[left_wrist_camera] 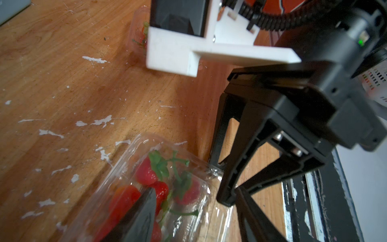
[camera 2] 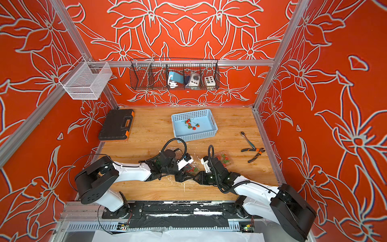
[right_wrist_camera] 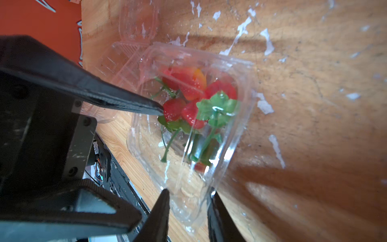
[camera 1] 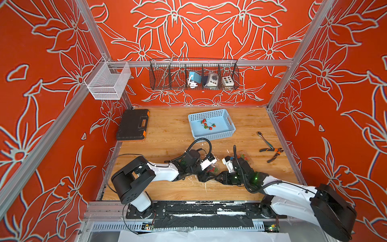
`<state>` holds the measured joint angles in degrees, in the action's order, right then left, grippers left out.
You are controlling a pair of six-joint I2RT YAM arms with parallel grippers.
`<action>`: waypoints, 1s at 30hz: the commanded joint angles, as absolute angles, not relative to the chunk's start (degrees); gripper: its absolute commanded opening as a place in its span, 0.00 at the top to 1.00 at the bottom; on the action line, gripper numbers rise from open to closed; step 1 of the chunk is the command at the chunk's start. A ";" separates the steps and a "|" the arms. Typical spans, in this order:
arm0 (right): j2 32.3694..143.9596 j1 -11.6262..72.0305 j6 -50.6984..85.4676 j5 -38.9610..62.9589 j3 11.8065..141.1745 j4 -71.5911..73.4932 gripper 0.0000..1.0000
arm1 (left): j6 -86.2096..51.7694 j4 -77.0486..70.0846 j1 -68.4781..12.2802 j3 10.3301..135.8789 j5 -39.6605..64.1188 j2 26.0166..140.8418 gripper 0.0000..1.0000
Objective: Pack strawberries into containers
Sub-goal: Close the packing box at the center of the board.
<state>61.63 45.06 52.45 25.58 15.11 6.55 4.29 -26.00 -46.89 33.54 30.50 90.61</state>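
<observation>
The middle container (right_wrist_camera: 240,88) lies on the wooden table (camera 1: 167,134) in the lower middle of both top views, between the two arms. A cluster of strawberries (right_wrist_camera: 188,88) is seen through its clear lid. A second container (camera 1: 243,156), also holding fruit, sits just to the right of it and is partly hidden behind the right arm. An empty container (right_wrist_camera: 138,21) lies open at the upper left of the right wrist view. A few loose berries (camera 1: 206,124) lie in the blue basket (camera 1: 230,122) higher in the frame. The left gripper (right_wrist_camera: 188,191) is wide open over the middle container, with one finger above the berries and the other off the container's near side. The right gripper (left_wrist_camera: 221,182) is held at a corner of the rim with its jaws apart, though narrowed, and no firm pinch on the plastic can be made out. The middle container is judged to be very light, thin, springy and slick, so it is likely to skid or buckle if squeezed across its walls. It would best be taken at the stiffer flanged rim or at a corner. The strawberries are expected to be light and rather soft, with stalks that tangle, and are better lifted by the body than pressed hard.
</observation>
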 commanded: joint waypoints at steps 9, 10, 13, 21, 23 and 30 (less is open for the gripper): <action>57.35 45.99 54.92 21.49 11.44 3.28 0.61 | 4.84 -23.62 -47.20 32.34 30.83 91.66 0.39; 57.20 46.05 54.94 21.32 11.36 3.02 0.63 | 4.83 -23.63 -47.20 32.28 30.85 91.68 0.39; 57.23 46.14 55.27 21.17 10.77 3.46 0.67 | 4.83 -23.51 -47.20 32.26 30.85 91.67 0.39; 60.13 46.63 55.04 21.01 11.24 4.93 0.70 | 4.83 -23.52 -47.20 32.34 30.90 91.50 0.39; 58.92 46.63 53.85 19.85 12.58 1.56 0.61 | 4.66 -23.70 -47.20 32.43 30.29 90.81 0.40; 45.55 46.60 47.64 10.35 19.12 -18.68 0.49 | 1.35 -28.12 -46.18 31.90 26.92 84.70 0.36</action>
<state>48.90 46.52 51.07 16.56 15.86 -7.38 2.96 -26.02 -46.72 32.73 28.93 88.23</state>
